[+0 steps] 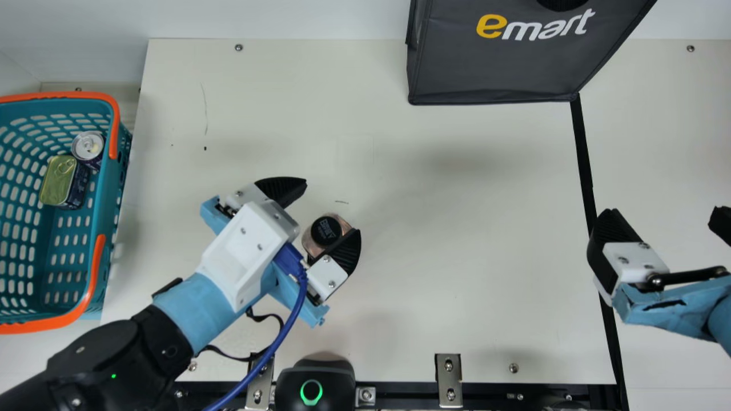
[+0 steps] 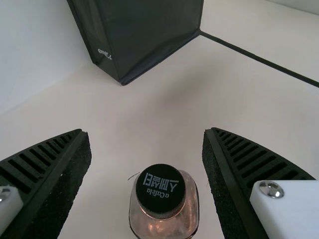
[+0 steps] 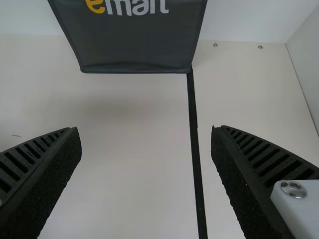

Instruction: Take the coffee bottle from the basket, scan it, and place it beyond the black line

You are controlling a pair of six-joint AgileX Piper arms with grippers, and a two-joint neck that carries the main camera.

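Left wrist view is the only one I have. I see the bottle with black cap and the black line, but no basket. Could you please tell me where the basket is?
Observer: The basket stands at the left side of the main view.
Operator: Thank you. And the near edge of the table, is there some device, please?
Observer: Yes, a black device with a lit green ring sits there, at the bottom of the main view.
Operator: One more check, please: how is the right end effector?
Observer: The right end effector hangs open near the black line, at the right of the main view.
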